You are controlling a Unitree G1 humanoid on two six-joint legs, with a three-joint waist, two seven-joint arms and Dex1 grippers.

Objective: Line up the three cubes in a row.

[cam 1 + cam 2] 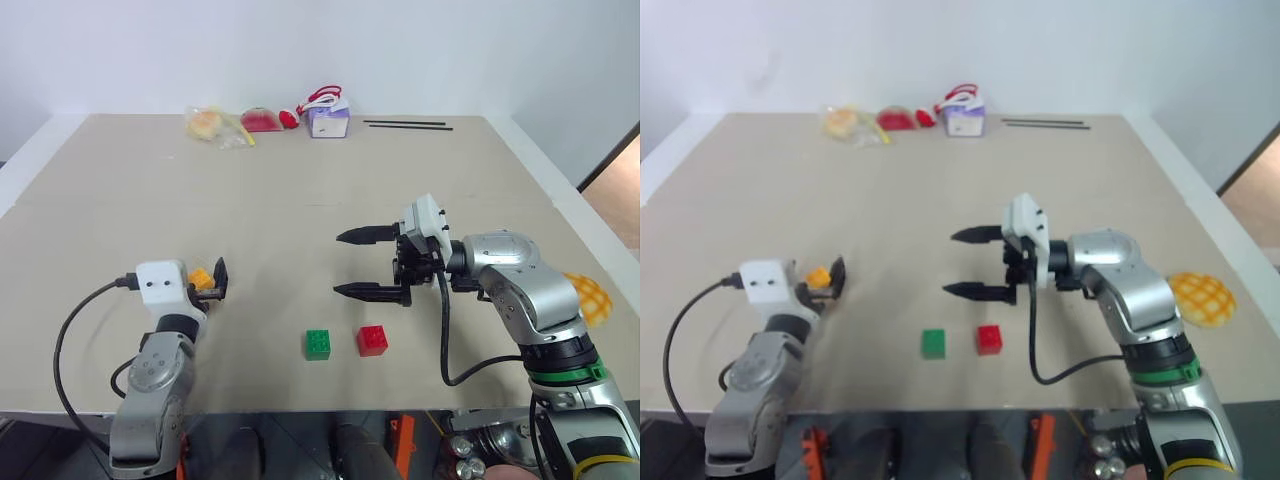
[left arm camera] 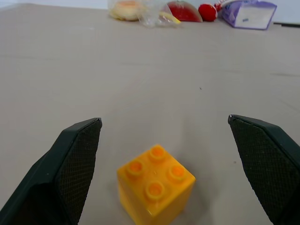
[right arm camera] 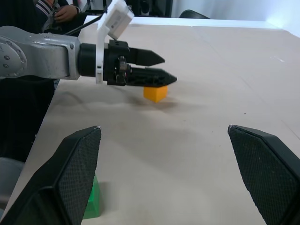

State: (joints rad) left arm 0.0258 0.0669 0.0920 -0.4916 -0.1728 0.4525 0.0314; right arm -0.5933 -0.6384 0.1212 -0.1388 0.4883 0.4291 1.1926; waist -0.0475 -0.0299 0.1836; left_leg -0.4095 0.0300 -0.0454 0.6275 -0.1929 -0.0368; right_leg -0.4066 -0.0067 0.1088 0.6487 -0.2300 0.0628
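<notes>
Yellow-orange plastic marks the leftmost cube [image 2: 154, 187], which is seen resting studs-up on the table [image 1: 300, 190], well to the left of the green cube [image 1: 318, 344]; one vertical edge is turned toward the left gripper [image 2: 164, 164], so it sits diagonal to that gripper. It lies between the widely spread left fingers [image 2: 75, 154] without being touched. The green cube stands upright near the table's front edge. Just right of it, apart from it, the red cube [image 1: 372, 340] is set, studs up, both squared to the table edge. Beyond and right of the green cube, the right gripper [image 1: 358, 264] is held above the table, fingers spread and empty, pointing left.
</notes>
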